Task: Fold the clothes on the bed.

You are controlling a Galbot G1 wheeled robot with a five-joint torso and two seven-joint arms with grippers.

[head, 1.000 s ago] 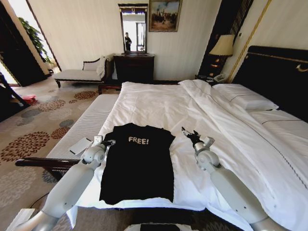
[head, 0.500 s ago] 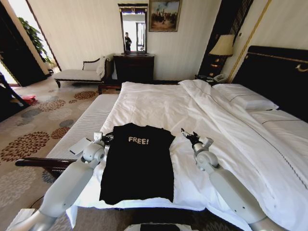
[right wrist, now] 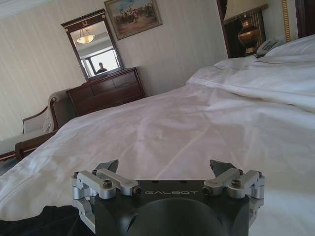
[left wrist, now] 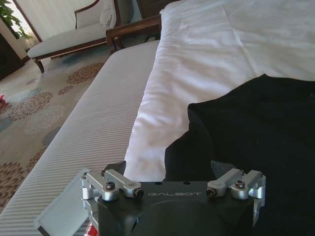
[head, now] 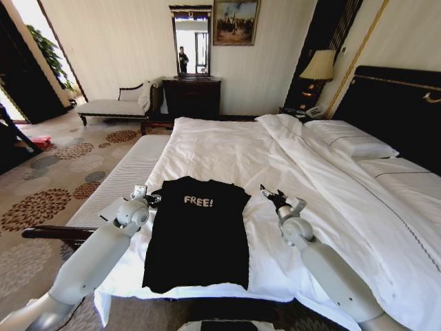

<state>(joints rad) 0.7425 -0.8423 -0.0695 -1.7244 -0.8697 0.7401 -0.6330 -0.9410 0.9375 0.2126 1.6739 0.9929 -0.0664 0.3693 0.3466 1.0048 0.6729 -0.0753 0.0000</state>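
Clothes [head: 198,234] here are one black short-sleeved T-shirt with white "FREE!" lettering, spread flat on the bed [head: 227,152] over the white duvet [head: 331,193]. The shirt sits at the near end of the bed, its collar pointing toward the far end and its hem close to the near edge of the mattress. Both sleeves are spread out to the sides, so the shirt shows its T shape.

Taking the shirt as the landmark: the left claw [head: 149,198] is just beside the shirt's upper left corner, at shoulder height, over the edge of the duvet. In the left wrist view the left claw [left wrist: 172,169] has its fingers spread wide with nothing between them, and the black cloth [left wrist: 256,132] lies in front of it and across to one side, the white duvet border beside it. Whether a fingertip touches the cloth cannot be told.

The right claw [head: 273,195] is off the shirt's upper right corner, a little apart from the fabric, above bare white duvet. In the right wrist view the right claw [right wrist: 165,167] is likewise wide and empty, facing across the bed, with a dark corner of the shirt [right wrist: 44,221] low beside it.
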